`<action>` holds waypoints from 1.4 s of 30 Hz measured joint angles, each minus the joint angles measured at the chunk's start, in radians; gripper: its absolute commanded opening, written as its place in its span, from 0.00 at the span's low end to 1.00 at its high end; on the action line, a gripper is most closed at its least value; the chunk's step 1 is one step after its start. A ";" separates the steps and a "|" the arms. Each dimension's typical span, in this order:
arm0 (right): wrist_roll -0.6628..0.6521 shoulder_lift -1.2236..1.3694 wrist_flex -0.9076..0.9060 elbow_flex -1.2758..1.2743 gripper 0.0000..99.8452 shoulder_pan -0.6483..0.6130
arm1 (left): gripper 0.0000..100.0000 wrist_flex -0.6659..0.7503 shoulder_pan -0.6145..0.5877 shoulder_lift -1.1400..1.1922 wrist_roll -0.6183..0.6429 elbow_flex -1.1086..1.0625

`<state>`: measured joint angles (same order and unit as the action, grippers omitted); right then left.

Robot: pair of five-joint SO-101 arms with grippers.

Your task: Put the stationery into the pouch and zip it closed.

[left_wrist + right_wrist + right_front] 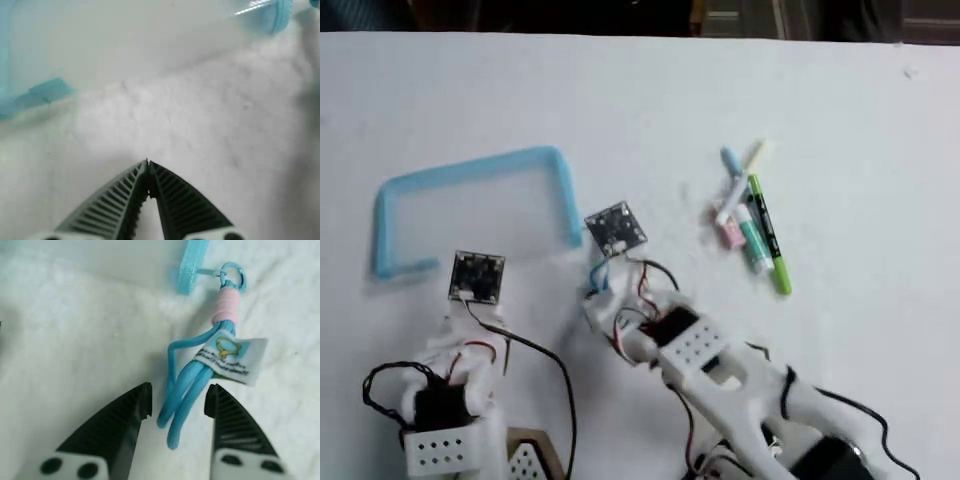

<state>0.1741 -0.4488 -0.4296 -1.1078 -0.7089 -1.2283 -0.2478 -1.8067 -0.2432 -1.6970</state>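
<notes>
A clear pouch (pixel 470 210) with a light-blue zip border lies flat at the left of the white table. Its blue cord pull (pixel 192 385), with a pink wrap and a small paper tag, trails from the zip end. My right gripper (pixel 177 402) is open, one finger on each side of the cord. My left gripper (pixel 148 172) is shut with nothing in it, on the cloth just short of the pouch's near edge (pixel 45 92). Several pens and markers (pixel 752 222), among them a green one (pixel 770 240), lie in a heap to the right of the pouch.
A white cloth (pixel 880 130) covers the table. Both arms (pixel 450 400) stand at the near edge, their cables looping beside them. The table's far edge meets a dark background.
</notes>
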 measured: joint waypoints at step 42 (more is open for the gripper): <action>-0.393 0.422 -0.247 0.387 0.02 0.224 | 0.03 0.000 0.000 0.000 0.000 0.000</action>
<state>-0.2186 -0.0269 -0.6767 -0.7211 -0.4849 -1.2283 -0.2478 -1.8067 -0.2432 -1.6970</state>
